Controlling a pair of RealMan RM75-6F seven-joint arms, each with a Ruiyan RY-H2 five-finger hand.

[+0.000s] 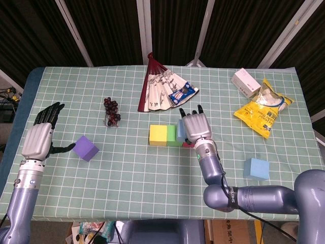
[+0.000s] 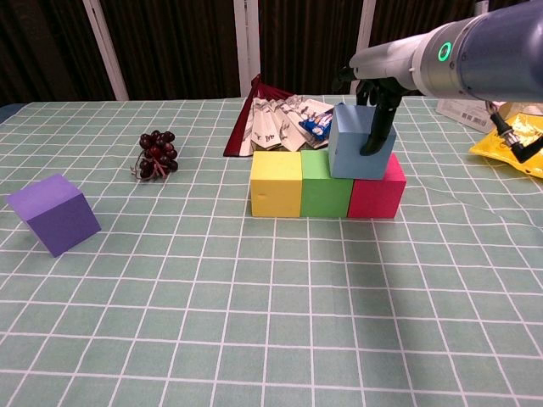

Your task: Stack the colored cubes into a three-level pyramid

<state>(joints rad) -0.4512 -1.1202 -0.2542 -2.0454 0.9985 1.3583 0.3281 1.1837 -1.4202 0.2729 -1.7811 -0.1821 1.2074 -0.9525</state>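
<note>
Right hand (image 2: 373, 114) is gripping the light blue cube (image 2: 357, 140), with dark fingers (image 2: 376, 127) reaching down over its front face and the rest of the hand wrapping its top and back. In the head view this hand (image 1: 195, 127) is covering most of that cube, and only a thin blue strip is showing at its left side.

That cube is sitting on top of a row of three cubes on the surface (image 2: 271, 322). It is resting mostly over the red cube (image 2: 376, 194) and partly over the green cube (image 2: 326, 185). The yellow cube (image 2: 276, 184) is touching the green one on its left, at the end of the row.

Left hand (image 1: 39, 136) is hanging open over the left side of the surface, with its fingers spread and holding nothing. The purple cube (image 1: 85, 148) is lying just beside it, turned at an angle, with the thumb pointing at it.

Another light blue cube (image 1: 256, 168) is lying alone near the front right of the surface, well apart from the row.

Behind the row are lying a folding fan (image 1: 161, 90), a bunch of dark grapes (image 1: 111, 111), a yellow snack bag (image 1: 263, 112) and a white box (image 1: 246, 82).
</note>
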